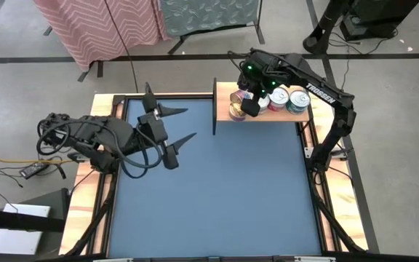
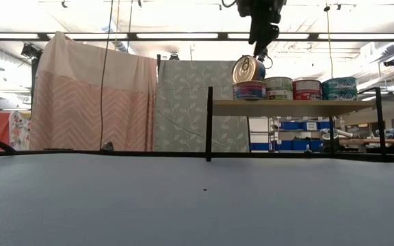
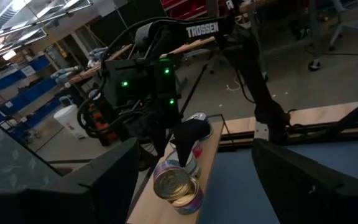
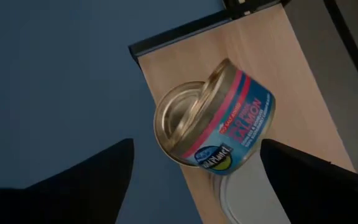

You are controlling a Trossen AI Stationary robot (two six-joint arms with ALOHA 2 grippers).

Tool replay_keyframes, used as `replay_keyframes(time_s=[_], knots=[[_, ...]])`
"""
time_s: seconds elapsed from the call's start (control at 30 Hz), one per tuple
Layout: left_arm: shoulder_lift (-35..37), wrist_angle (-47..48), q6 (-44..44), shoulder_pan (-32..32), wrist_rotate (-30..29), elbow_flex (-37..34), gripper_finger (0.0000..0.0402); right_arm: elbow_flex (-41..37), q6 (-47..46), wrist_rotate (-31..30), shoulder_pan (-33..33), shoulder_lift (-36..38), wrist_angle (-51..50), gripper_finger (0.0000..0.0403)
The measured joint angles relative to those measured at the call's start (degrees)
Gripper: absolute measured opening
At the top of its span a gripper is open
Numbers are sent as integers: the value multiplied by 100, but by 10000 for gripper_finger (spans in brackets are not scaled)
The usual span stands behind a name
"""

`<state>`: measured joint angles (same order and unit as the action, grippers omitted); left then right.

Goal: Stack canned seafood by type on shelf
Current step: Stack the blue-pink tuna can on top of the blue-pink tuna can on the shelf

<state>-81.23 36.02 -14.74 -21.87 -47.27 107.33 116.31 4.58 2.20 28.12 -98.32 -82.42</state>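
The right gripper (image 1: 251, 102) hangs over the left end of the shelf (image 1: 297, 116) with its fingers spread wide and nothing between them. Directly below it a salmon can (image 4: 219, 124) with a blue and pink label lies tipped, one edge resting on the silver lid of another can (image 2: 250, 89) so its shiny lid faces outward. That lower can carries a red and teal band and stands at the shelf's left end. Beside it on the light-wood plank stand three more tins in a row: a white-labelled one (image 2: 278, 87), a red one (image 2: 307, 88) and a teal one (image 2: 339, 87), which may be a stack of two. A dark upright (image 2: 209, 123) rises at the shelf's left end. The left gripper (image 1: 172, 131) waits open above the blue table (image 1: 217, 189), well apart from the shelf.
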Motion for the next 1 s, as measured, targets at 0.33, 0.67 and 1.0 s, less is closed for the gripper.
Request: replay_keyframes(time_s=[0.33, 0.67, 1.0], knots=[[0, 10, 4, 0, -2, 0, 312, -90, -127, 81, 136, 7, 240, 368], [0, 6, 35, -111, -2, 0, 312, -675, -109, -50, 195, 7, 597, 364], [0, -7, 106, -192, -4, 0, 312, -898, -79, 0, 218, 7, 988, 320]])
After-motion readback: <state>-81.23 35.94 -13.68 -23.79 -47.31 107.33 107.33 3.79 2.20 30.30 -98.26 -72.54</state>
